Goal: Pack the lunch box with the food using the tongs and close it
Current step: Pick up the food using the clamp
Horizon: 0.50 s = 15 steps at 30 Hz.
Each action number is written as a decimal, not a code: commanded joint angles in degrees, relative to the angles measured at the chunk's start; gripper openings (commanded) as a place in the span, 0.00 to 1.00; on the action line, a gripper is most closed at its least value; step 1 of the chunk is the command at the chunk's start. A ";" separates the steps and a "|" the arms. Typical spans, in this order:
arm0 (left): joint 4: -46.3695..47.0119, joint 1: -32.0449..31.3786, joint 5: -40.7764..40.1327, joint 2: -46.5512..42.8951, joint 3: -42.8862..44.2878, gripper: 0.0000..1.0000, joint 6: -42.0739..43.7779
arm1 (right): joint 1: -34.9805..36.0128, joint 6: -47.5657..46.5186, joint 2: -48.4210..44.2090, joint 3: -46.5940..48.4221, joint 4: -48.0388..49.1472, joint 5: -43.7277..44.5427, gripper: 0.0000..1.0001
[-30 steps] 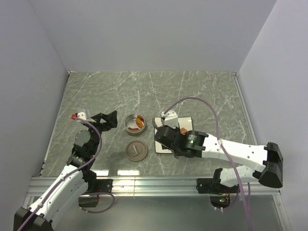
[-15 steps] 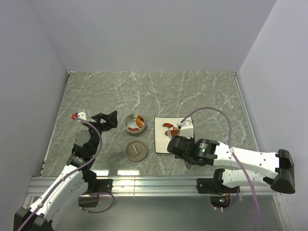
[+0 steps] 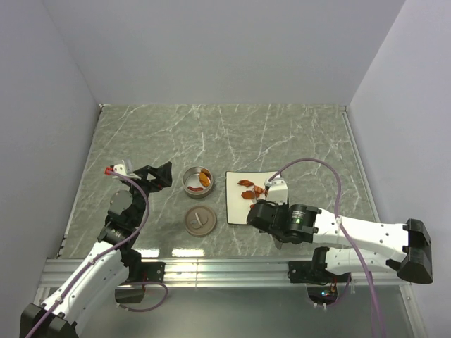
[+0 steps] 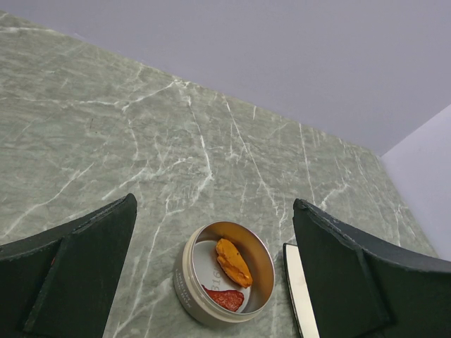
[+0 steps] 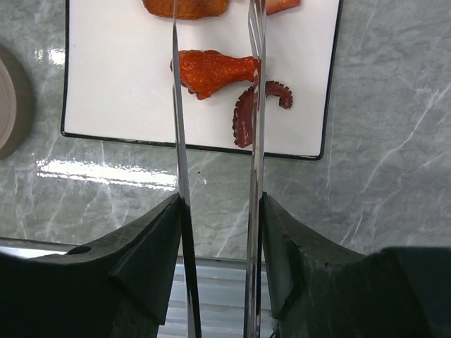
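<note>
The lunch box [image 3: 197, 181] is a round silver tin left of the white plate, with an orange piece of food [image 4: 232, 262] and a red piece [image 4: 227, 299] inside. Its lid [image 3: 200, 220] lies flat on the table nearer me. My left gripper [image 4: 215, 204] hangs open just left of the tin, holding nothing. My right gripper [image 5: 220, 201] is shut on the tongs [image 5: 177, 105], whose two thin arms reach over the plate's near edge. Their tips run out of the right wrist view. A drumstick piece [image 5: 211, 69] and a curved dark red piece [image 5: 246, 116] lie between the arms.
The white square plate [image 3: 236, 211] sits right of the tin, with more orange-brown pieces [image 3: 246, 184] at its far side. The right arm [image 3: 352, 232] stretches along the near edge. The aluminium rail [image 3: 225, 267] borders the table's front, and grey walls close in the left, back and right.
My right gripper has drawn back with the tongs from over the plate's left side toward the near right, uncovering the food on the plate. The left arm has not moved.
</note>
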 commanded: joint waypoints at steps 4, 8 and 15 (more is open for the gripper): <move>1.69 -0.15 0.92 -1.09 -0.20 1.00 -1.05 | -1.37 -0.29 0.31 -0.55 2.93 2.94 0.54; 1.60 -0.15 0.84 -1.27 -0.29 0.99 -1.05 | -2.78 -3.09 -0.22 -1.26 6.70 2.15 0.54; 1.42 -0.24 0.84 -1.36 -0.37 1.00 -1.14 | -4.89 -6.18 2.76 -1.00 9.87 0.75 0.54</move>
